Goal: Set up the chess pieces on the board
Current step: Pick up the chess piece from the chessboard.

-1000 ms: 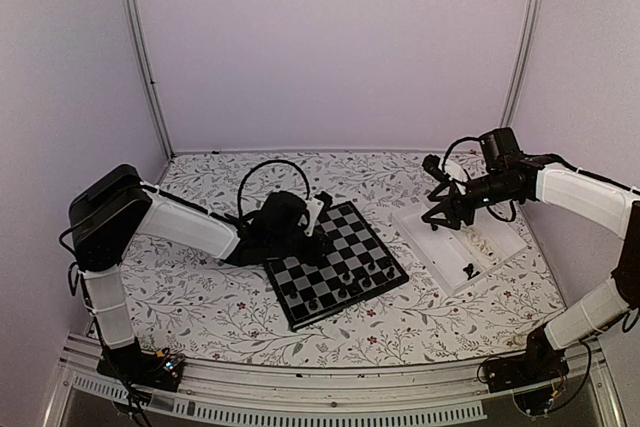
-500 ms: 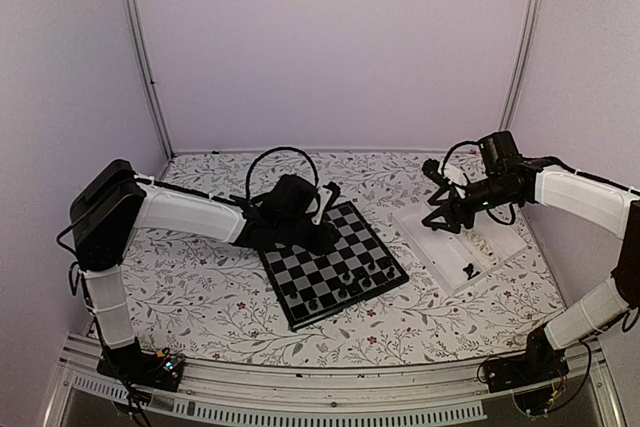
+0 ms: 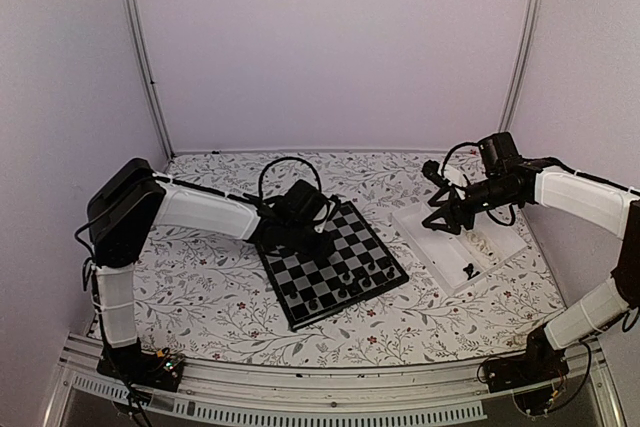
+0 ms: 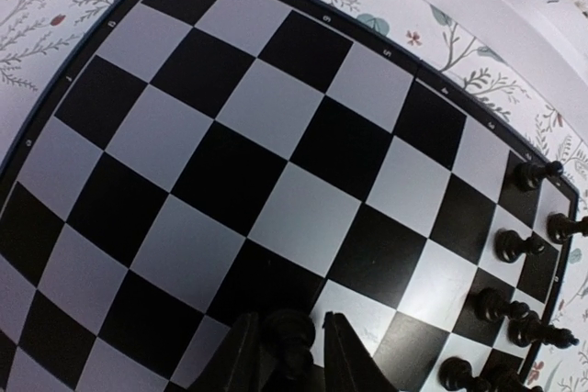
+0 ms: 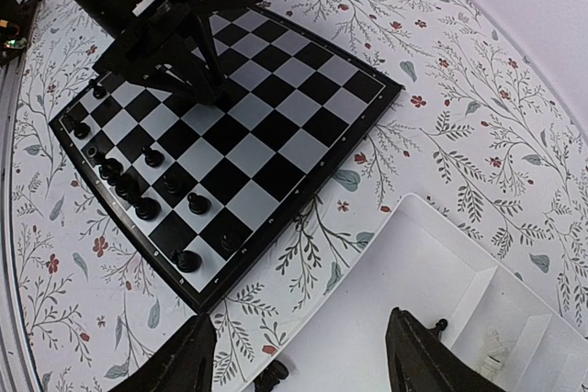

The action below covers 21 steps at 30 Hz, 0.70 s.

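Observation:
The board (image 3: 300,272) lies at the table's middle, with several black chess pieces (image 3: 345,282) on its near rows, also seen in the left wrist view (image 4: 514,309). My left gripper (image 3: 310,237) hangs low over the board's left part. A black piece (image 4: 292,337) sits between its fingers; it touches the left finger and a thin gap shows on the right. My right gripper (image 5: 301,319) is wide open and empty above the white tray (image 5: 413,300). The tray holds a black piece (image 5: 273,375) at its near edge and a cream piece (image 5: 496,346) in a side compartment.
The white tray (image 3: 455,252) stands right of the board on a flower-print cloth, with a black piece (image 3: 468,270) in it. White walls with metal posts close in the back and sides. The board's far rows (image 4: 276,135) carry no pieces.
My left arm has shifted only slightly, keeping its gripper over the board's left part. The right arm has stayed still.

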Each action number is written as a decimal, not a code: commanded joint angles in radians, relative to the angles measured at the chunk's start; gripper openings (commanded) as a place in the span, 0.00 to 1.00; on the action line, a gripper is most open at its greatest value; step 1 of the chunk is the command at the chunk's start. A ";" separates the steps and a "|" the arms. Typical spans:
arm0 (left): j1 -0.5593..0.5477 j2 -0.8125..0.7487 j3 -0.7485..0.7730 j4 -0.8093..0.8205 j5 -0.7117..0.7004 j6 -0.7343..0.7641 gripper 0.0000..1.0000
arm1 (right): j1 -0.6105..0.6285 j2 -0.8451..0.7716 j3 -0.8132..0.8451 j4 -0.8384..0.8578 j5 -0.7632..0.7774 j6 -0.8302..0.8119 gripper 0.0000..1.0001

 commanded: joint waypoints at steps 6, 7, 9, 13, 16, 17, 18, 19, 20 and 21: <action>-0.003 -0.018 0.018 -0.050 -0.013 0.001 0.18 | 0.003 -0.006 -0.015 0.006 -0.004 -0.010 0.67; -0.003 -0.023 0.018 -0.051 -0.017 0.002 0.18 | 0.003 -0.006 -0.015 0.006 -0.004 -0.010 0.67; -0.003 -0.030 0.018 -0.056 -0.021 0.006 0.21 | 0.004 -0.002 -0.014 0.006 -0.006 -0.010 0.67; -0.003 -0.037 0.022 -0.056 -0.026 0.010 0.27 | 0.004 0.003 -0.011 0.002 -0.007 -0.010 0.67; -0.003 -0.044 0.023 -0.048 -0.031 0.011 0.28 | 0.003 0.005 -0.011 0.001 -0.009 -0.010 0.67; -0.003 -0.049 0.022 -0.045 -0.032 0.011 0.27 | 0.004 0.005 -0.011 0.000 -0.009 -0.010 0.67; -0.003 -0.054 0.021 -0.041 -0.034 0.013 0.27 | 0.004 0.005 -0.011 -0.001 -0.010 -0.010 0.67; -0.003 -0.057 0.021 -0.039 -0.034 0.014 0.26 | 0.004 0.005 -0.011 0.000 -0.010 -0.010 0.67; -0.004 -0.059 0.021 -0.038 -0.036 0.015 0.24 | 0.004 0.005 -0.011 0.000 -0.010 -0.010 0.67; -0.003 -0.059 0.021 -0.036 -0.037 0.017 0.23 | 0.005 0.006 -0.011 0.001 -0.012 -0.010 0.67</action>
